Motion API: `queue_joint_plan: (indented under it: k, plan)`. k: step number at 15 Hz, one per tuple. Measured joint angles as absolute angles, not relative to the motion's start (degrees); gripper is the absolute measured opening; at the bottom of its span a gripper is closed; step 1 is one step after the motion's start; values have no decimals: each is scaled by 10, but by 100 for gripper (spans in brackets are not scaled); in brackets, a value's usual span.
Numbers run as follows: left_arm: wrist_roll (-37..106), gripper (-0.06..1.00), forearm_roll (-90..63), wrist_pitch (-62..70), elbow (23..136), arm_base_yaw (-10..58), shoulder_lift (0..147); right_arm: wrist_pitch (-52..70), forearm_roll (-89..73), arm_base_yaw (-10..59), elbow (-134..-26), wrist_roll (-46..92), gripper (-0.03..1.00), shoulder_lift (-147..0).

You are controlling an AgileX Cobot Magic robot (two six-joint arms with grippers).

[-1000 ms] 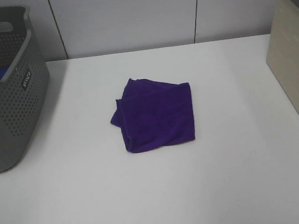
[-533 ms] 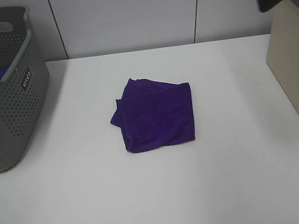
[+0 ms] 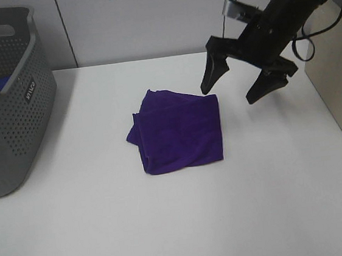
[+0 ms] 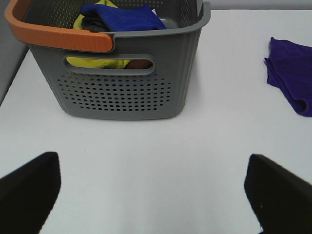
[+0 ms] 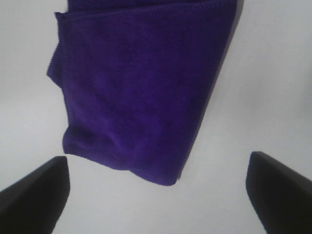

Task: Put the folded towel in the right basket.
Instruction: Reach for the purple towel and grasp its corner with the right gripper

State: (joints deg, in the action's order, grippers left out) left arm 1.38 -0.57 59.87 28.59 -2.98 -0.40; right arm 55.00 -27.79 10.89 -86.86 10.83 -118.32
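Note:
The folded purple towel (image 3: 178, 131) lies flat on the white table near its middle. It fills much of the right wrist view (image 5: 141, 87), and its edge shows in the left wrist view (image 4: 291, 73). My right gripper (image 3: 233, 95) is open and empty, hanging above the table just right of the towel's far right corner. The beige right basket (image 3: 337, 80) stands at the table's right edge. My left gripper (image 4: 151, 195) is open and empty over bare table, out of the exterior view.
A grey perforated basket (image 3: 9, 102) with an orange handle stands at the far left, holding yellow and blue cloths (image 4: 119, 17). A white panelled wall runs behind the table.
My right arm has come into view from the upper right and dropped toward the towel's right side. The towel and both baskets have not moved.

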Motion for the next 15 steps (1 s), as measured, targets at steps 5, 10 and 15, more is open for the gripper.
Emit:
queue_joint_plan:
  k: [5, 10, 15]
  plan:
    - [14, 99, -6, 599, 286, -30, -4, 474, -297, 109, -892, 100, 94, -1282]
    - [14, 99, -6, 599, 286, -30, -4, 470, -316, 109, -897, 84, 93, -1299]
    - [14, 99, -6, 599, 286, -30, -4, 392, -403, 167, -897, 100, 77, -1317]
